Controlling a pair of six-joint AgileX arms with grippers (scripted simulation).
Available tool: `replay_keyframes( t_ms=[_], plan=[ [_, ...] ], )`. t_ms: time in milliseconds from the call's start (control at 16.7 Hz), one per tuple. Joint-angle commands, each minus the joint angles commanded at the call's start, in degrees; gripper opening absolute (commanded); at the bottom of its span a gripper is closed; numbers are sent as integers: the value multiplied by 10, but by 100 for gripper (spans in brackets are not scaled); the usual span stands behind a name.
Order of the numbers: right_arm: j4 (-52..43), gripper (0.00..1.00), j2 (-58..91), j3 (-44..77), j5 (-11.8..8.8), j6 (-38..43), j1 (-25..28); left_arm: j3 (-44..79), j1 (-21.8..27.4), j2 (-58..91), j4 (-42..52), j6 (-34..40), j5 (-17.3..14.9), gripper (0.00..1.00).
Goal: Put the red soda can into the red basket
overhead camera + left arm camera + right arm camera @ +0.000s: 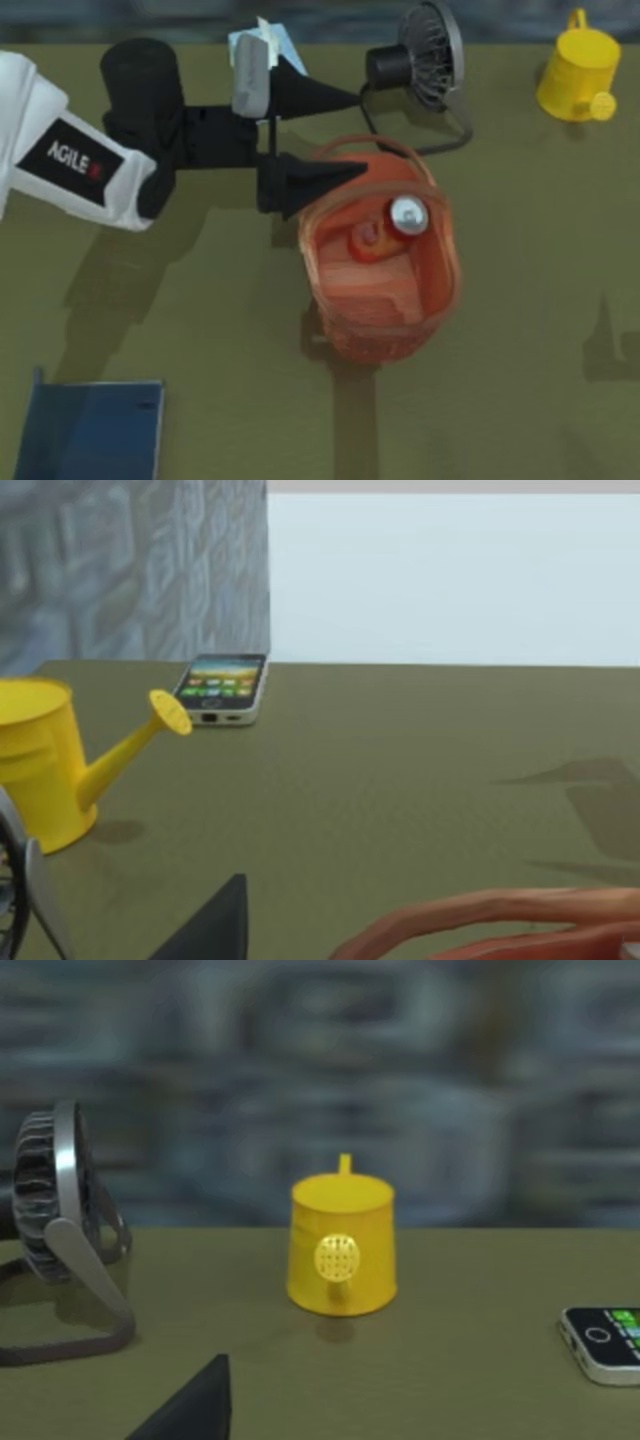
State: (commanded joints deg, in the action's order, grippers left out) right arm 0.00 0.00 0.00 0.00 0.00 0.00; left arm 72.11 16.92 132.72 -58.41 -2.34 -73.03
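The red soda can sits inside the red basket near its far right wall, silver top up. My left gripper hovers just left of the basket's far rim. It is open, with nothing between its black fingers, and clear of the can. The left wrist view shows one finger and an arched basket handle. My right arm is out of the top view. Its wrist view shows one black finger low at the side and nothing held.
A black desk fan stands right behind the basket. A yellow watering can is at the far right corner and a phone lies beyond it. A blue box sits at the near left, and a pale blue object lies behind my left arm.
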Motion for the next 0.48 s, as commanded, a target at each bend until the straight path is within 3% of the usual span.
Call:
replay_keyframes(
  t_ms=[300, 480],
  plan=[
    [-5, 100, 5, 6, -1, -3, 3, -2, 2, -5, 3, 1, 4, 100],
    [-51, 100, 57, 58, -4, -32, 24, -27, -5, -53, 27, 10, 34, 100]
  ],
)
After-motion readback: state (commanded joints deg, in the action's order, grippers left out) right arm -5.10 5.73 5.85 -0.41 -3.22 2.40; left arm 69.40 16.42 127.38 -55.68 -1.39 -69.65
